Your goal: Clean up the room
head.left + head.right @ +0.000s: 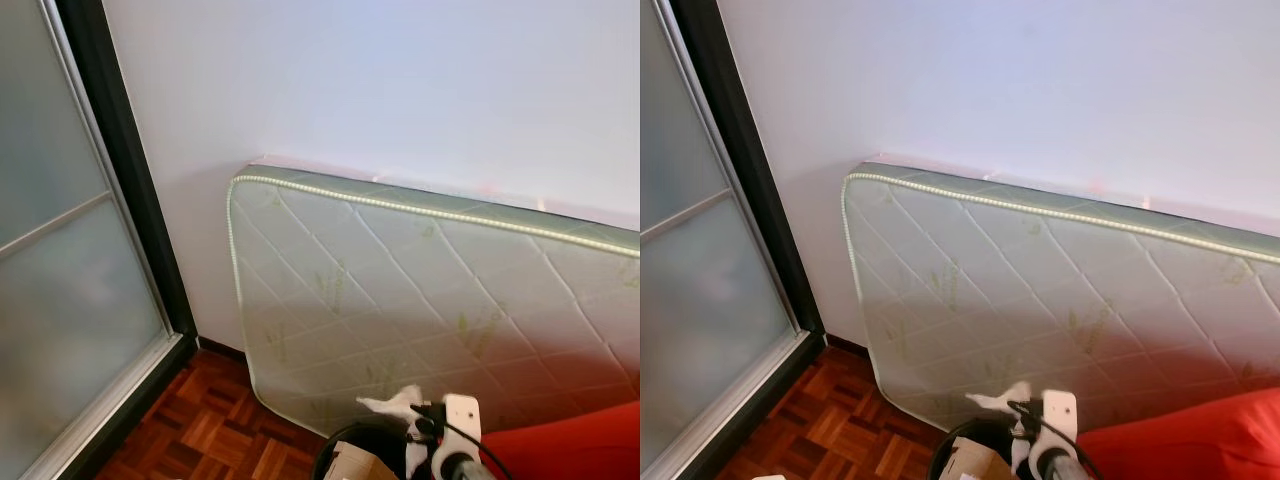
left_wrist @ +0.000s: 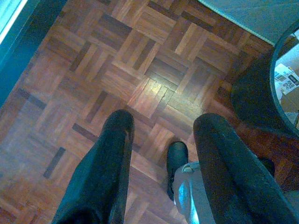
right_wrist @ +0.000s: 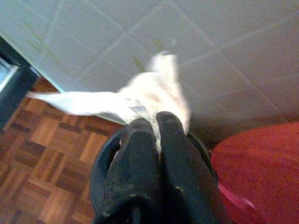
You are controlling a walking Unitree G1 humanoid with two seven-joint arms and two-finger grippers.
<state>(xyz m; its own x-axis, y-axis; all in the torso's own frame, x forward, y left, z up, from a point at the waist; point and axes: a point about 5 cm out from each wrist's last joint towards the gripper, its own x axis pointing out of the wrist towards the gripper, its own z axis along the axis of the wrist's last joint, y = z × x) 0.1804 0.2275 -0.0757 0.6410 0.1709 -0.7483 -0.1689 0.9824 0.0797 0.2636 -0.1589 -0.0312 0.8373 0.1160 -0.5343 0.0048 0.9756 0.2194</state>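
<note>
Above the black bin [image 3: 105,163], right over its open mouth, the right gripper [image 3: 158,122] has its fingers pinched tight on a crumpled tissue [image 3: 140,98]. Left gripper [image 2: 163,135] hangs spread and empty (idle) over the floor [image 2: 140,60].

I am looking into a room of a home, likely a bedroom or spare room. A quilted mattress [image 1: 420,300] with a green leaf print stands on its edge against a plain white wall [image 1: 400,80]. The floor [image 2: 117,70] is dark wooden parquet. On my left is a sliding door [image 1: 60,280] of frosted glass in a dark frame.
</note>
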